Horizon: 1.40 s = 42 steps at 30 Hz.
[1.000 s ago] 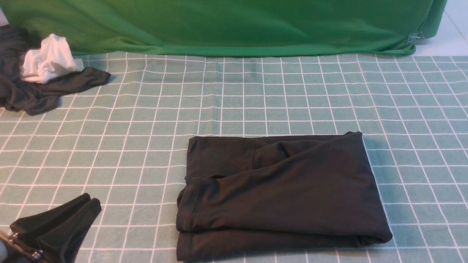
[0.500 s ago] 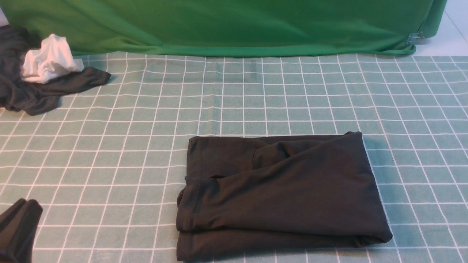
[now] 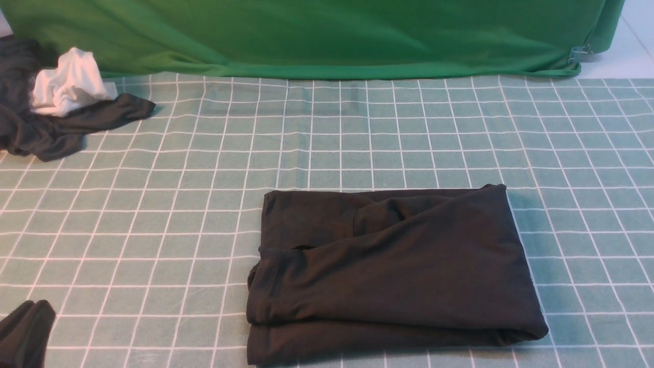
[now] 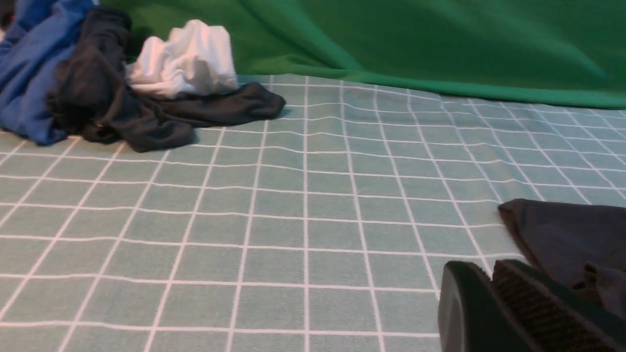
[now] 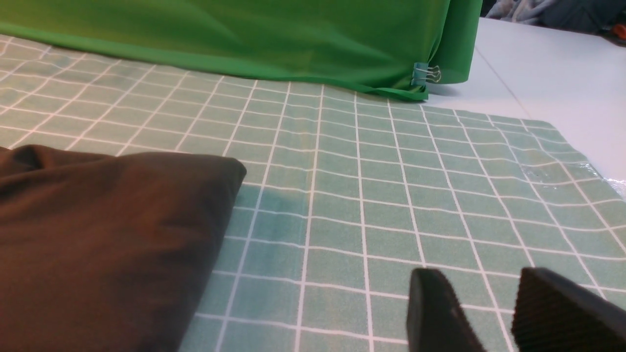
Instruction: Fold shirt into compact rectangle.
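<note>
Although both arms hung low at the near edge of the table, the large black long-sleeved shirt (image 3: 393, 271) already lay folded into a roughly rectangular stack on the pale green checked tablecloth (image 3: 153, 214), at the middle of the near side. Several layers showed at its near edge, and one corner on the robot's right bulged slightly — so the shape was compact but not crisp. No chest print or neck label could be seen. By my judgement the folding itself was finished, or nearly; at most a little squaring of the edges remained.

The left gripper (image 4: 489, 298) hung well to the left of the stack with its ribbed pads pressed together, clenched on nothing, though a black fold of the shirt lay off to its right. The right gripper (image 5: 481, 313) hung over bare cloth with a clear gap between its fingers (image 5: 552, 313), grasping nothing, near the shirt's right edge but apart from it.

Far off at the back left lay a crumpled dark grey garment (image 3: 61, 130) with a bunched white cloth (image 3: 69, 87) on it — well apart from the stack.
</note>
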Each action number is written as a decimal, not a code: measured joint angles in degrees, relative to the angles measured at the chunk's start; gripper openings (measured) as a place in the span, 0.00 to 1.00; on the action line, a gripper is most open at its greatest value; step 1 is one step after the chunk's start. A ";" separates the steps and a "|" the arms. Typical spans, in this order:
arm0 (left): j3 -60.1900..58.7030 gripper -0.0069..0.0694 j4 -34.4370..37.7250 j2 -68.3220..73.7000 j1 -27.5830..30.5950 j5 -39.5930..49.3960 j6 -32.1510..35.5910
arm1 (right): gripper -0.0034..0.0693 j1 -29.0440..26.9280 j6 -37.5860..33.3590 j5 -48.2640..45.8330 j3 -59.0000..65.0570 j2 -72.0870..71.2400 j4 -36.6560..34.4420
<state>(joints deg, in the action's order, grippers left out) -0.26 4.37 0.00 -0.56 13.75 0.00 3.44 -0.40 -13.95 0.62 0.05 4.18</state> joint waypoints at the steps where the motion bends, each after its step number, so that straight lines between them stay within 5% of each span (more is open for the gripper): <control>1: 0.00 0.14 0.00 0.00 0.00 0.00 0.00 | 0.37 0.00 0.00 0.00 0.00 0.00 0.00; 42: 0.00 0.14 0.00 0.00 1.10 0.06 0.00 | 0.38 0.00 0.00 0.00 0.00 0.00 -0.02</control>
<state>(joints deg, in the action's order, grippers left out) -0.26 4.37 0.00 0.54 13.81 0.00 3.44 -0.40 -13.95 0.62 0.05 4.16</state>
